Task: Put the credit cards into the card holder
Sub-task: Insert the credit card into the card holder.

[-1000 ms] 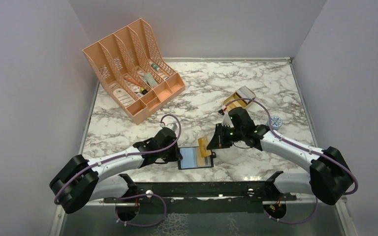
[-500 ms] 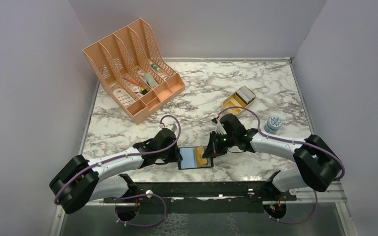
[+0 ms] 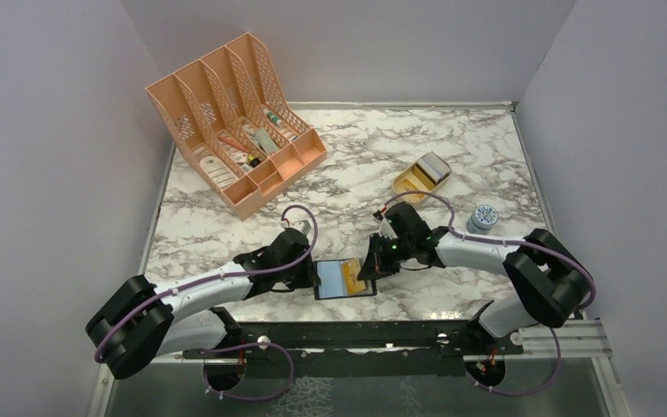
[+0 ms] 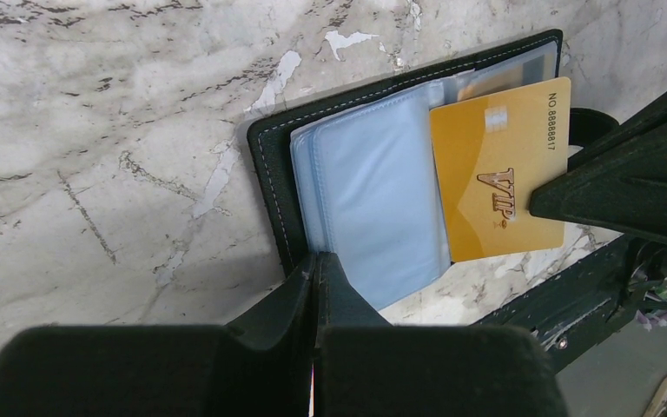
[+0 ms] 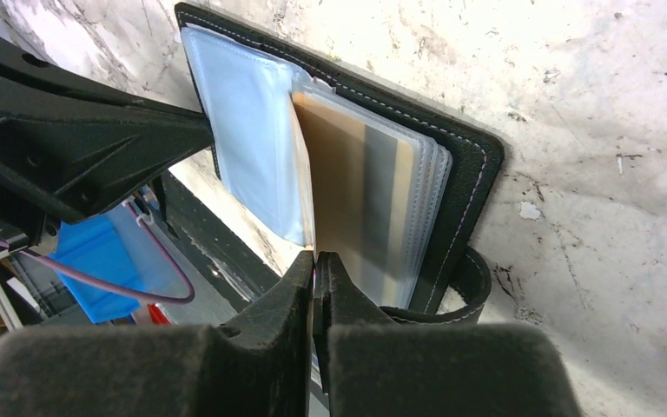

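Two clamped | left claw [image 4: 315, 262]: card holder [image 4: 268, 174] | right claw [image 5: 315, 261]: gold card [image 4: 495, 174], lowered since

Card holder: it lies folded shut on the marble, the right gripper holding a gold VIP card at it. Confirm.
Not shut: the left wrist view shows the card holder lying open; the right gripper does hold the gold VIP card.

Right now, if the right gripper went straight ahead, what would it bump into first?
Most likely the card holder: the right gripper, shut on the gold card, points right at its clear sleeves. The left gripper sits further along.
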